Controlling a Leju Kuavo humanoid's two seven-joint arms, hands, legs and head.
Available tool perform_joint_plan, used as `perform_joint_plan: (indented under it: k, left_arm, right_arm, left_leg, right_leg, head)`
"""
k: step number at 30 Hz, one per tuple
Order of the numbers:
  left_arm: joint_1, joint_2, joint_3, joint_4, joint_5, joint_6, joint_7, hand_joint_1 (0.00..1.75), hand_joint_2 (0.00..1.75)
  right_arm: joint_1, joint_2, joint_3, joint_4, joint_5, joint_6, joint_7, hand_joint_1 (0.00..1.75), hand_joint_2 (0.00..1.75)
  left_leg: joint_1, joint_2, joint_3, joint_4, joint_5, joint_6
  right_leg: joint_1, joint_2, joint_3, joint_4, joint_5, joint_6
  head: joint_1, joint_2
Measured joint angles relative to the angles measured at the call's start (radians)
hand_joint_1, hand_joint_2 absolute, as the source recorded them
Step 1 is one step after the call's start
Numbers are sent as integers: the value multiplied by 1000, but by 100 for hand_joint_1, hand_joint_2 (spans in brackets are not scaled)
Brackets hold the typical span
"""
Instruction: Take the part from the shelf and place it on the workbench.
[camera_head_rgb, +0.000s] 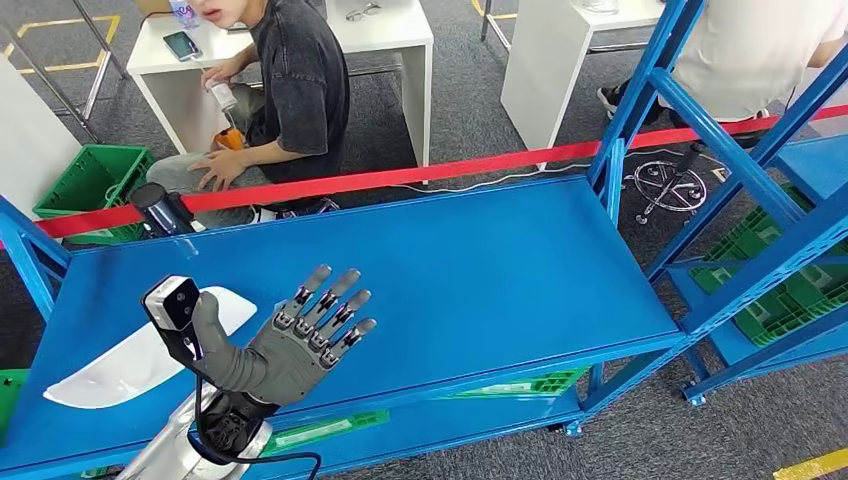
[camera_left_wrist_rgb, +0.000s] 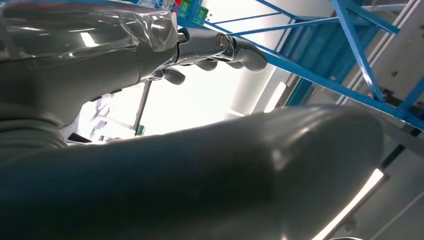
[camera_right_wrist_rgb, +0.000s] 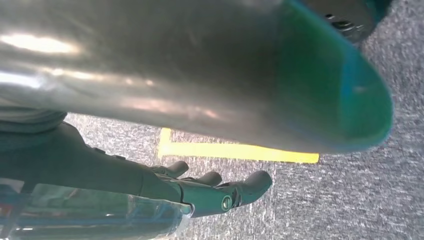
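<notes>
Fingers (camera_head_rgb: 335, 300) on the robot's left hand (camera_head_rgb: 285, 350) are spread and straight, palm up, hovering over the flat blue metal shelf top (camera_head_rgb: 480, 270) with nothing in them. The part itself, a long white curved plastic-looking shell (camera_head_rgb: 140, 352), is lying flat on that blue deck just beside the hand, on the thumb side, partly hidden behind the wrist camera.

My guess on handling: it looks thin-walled and light, like a moulded cover panel, so weight shouldn't be the issue. Glossy smooth finish though, so probably slippery, and a thin shell like that may flex if you pinch it at one end. I'd take hold around the middle of its long edge, fingers under the rim and thumb on top, so it doesn't droop or pivot. It sits very low on the deck, so getting fingers under the edge could be the fiddly bit.

Right hand (camera_right_wrist_rgb: 210, 192) hangs down by the speckled grey carpet floor (camera_right_wrist_rgb: 350, 200) with its yellow tape line (camera_right_wrist_rgb: 235, 151); dark fingers loosely apart, holding nothing.

Other stuff: the shelf paint is smooth and slightly shiny, a red tape barrier (camera_head_rgb: 450, 170) runs behind it, a green plastic lattice crate (camera_head_rgb: 90, 185) sits on the floor, and a person in a dark grey t-shirt (camera_head_rgb: 300, 90) sits by a white table (camera_head_rgb: 400, 30).
</notes>
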Motion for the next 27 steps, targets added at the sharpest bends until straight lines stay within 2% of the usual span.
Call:
perform_joint_plan:
  k: [1, 2, 3, 4, 5, 6, 7, 8, 9, 10, 12, 13, 14, 15, 17, 18, 19, 20, 22, 23, 24, 25, 27]
  left_arm:
    - [0, 0, 0, -1, 0, 0, 0, 0, 0]
    - [1, 0, -1, -1, -1, 0, 0, 0, 0]
    - [2, -1, -1, -1, -1, 0, 0, 0, 0]
    - [2, -1, -1, -1, -2, 0, 0, 0, 0]
    - [2, -1, -1, -1, -2, -1, 0, 0, 0]
    - [2, -1, -1, -1, -2, -1, -1, 0, 0]
    - [2, -2, -1, -1, -3, -2, -2, 0, 0]
    - [1, -2, -1, 0, -4, -4, -3, 0, 0]
    - [1, -3, 0, 0, -4, -5, -4, 0, 0]
    - [1, -4, 0, 0, -5, -7, -5, 0, 0]
    - [2, -6, 0, 0, -6, -12, -6, 0, 0]
    - [2, -6, 1, 0, -7, -14, -6, 0, 0]
    - [2, -6, 2, 0, -11, -16, -7, 0, 0]
    - [2, -6, 3, 0, -17, -18, -9, 0, 0]
    - [6, -6, 6, 2, -35, -19, -14, 0, 0]
    - [10, -5, 8, 4, -43, -20, -16, 0, 0]
    - [14, -4, 9, 6, -50, -21, -18, 0, 0]
    - [18, -4, 10, 8, -57, -22, -19, 0, 0]
    - [21, -3, 11, 9, -68, -24, -19, 0, 0]
    - [21, -3, 12, 9, -72, -25, -19, 0, 0]
    - [21, -3, 13, 9, -74, -26, -19, 0, 0]
    - [21, -3, 14, 9, -75, -26, -19, 0, 0]
    - [21, -2, 16, 8, -77, -28, -19, 0, 0]
  right_arm:
    - [0, 0, 0, 0, 0, 0, 0, 0, 0]
    - [0, 0, 0, 0, 0, 0, 0, 0, 0]
    - [0, 0, 0, 0, 0, 0, 0, 0, 0]
    - [0, 0, 1, 0, 0, 0, 0, 0, 0]
    - [-1, -1, 1, 0, -1, 0, 0, 0, 0]
    - [-2, -1, 1, 0, -1, 0, 0, 0, 0]
    - [-4, -1, 1, 0, -2, -1, 0, 0, 0]
    - [-6, -1, 1, 0, -3, -1, 0, 0, 0]
    - [-8, -1, 1, 0, -4, -2, 0, 0, 0]
    - [-9, -1, 1, 0, -6, -3, 0, 0, 0]
    - [-9, 0, 1, 0, -10, -5, 0, 0, 0]
    - [-9, 0, 1, 1, -12, -5, 0, 0, 0]
    - [-10, 0, 1, 1, -14, -5, 0, 0, 0]
    - [-10, 1, 2, 1, -15, -5, 0, 0, 0]
    - [-10, 1, 3, 2, -16, -6, 0, 0, 0]
    - [-10, 2, 4, 2, -17, -6, 0, 0, 0]
    - [-9, 2, 6, 2, -17, -6, 0, 0, 0]
    - [-9, 3, 7, 2, -18, -7, -1, 0, 0]
    - [-7, 5, 9, 2, -20, -9, -3, 0, 0]
    - [-8, 6, 10, 2, -21, -10, -5, 0, 0]
    - [-8, 7, 12, 2, -22, -10, -6, 0, 0]
    - [-9, 9, 14, 2, -23, -11, -6, 0, 0]
    - [-10, 10, 16, 2, -24, -11, -8, 0, 0]
  left_leg:
    - [-3, 0, -8, 0, 6, 5]
    - [-7, 0, -17, 1, 13, 9]
    - [-10, 0, -26, 2, 20, 10]
    - [-13, -1, -36, 3, 26, 10]
    - [-14, -1, -45, 6, 32, 8]
    - [-15, -2, -54, 9, 37, 6]
    - [-16, -2, -63, 15, 42, 2]
    - [-17, -2, -70, 21, 46, -3]
    - [-18, -2, -76, 26, 50, -8]
    - [-19, -2, -80, 30, 55, -13]
    - [-16, -3, -85, 32, 63, -23]
    - [-14, -3, -90, 38, 55, -29]
    - [-11, -3, -100, 57, 31, -36]
    - [-7, -2, -114, 95, -8, -44]
    - [1, 1, -151, 215, -93, -57]
    - [4, 1, -163, 269, -114, -61]
    - [6, 2, -160, 295, -116, -63]
    - [7, 2, -139, 283, -101, -63]
    - [6, 2, -50, 163, -56, -52]
    - [2, 2, -5, 95, -46, -44]
    - [-2, 2, 25, 46, -43, -37]
    - [-6, 3, 39, 21, -48, -31]
    - [-11, 3, 43, 4, -43, -19]
  right_leg:
    - [1, 0, -22, 66, -41, -8]
    - [1, 0, -41, 131, -75, -11]
    - [1, 0, -49, 177, -95, -9]
    - [0, 0, -39, 188, -98, -3]
    - [0, 0, -10, 158, -86, 6]
    - [0, 0, 37, 95, -68, 13]
    - [1, 0, 89, 16, -56, 17]
    - [3, 1, 128, -43, -45, 17]
    - [5, 3, 151, -82, -40, 14]
    - [8, 4, 157, -98, -40, 9]
    - [8, 3, 145, -97, -30, -1]
    - [6, 1, 140, -98, -24, -8]
    - [3, -1, 134, -100, -18, -15]
    - [0, -3, 126, -102, -11, -21]
    - [2, -5, 110, -101, 3, -26]
    - [3, -6, 103, -100, 9, -26]
    - [3, -6, 97, -99, 15, -24]
    - [4, -6, 92, -99, 20, -22]
    - [4, -6, 88, -99, 26, -17]
    - [5, -6, 86, -99, 29, -13]
    - [5, -7, 85, -99, 32, -8]
    - [3, -8, 82, -99, 35, -3]
    - [3, -9, 80, -103, 42, 9]
  head:
    - [1, 0]
    - [2, 0]
    - [3, 0]
    - [3, 0]
    - [3, 0]
    - [3, 0]
    - [3, 0]
    - [2, 0]
    - [1, 0]
    - [0, 0]
    - [1, 0]
    - [2, 0]
    - [1, 0]
    - [1, 0]
    - [-2, 0]
    - [-2, 0]
    - [-2, 0]
    - [-2, 0]
    - [-2, 0]
    - [-1, 0]
    - [-1, 0]
    - [-1, 0]
    - [-2, 0]
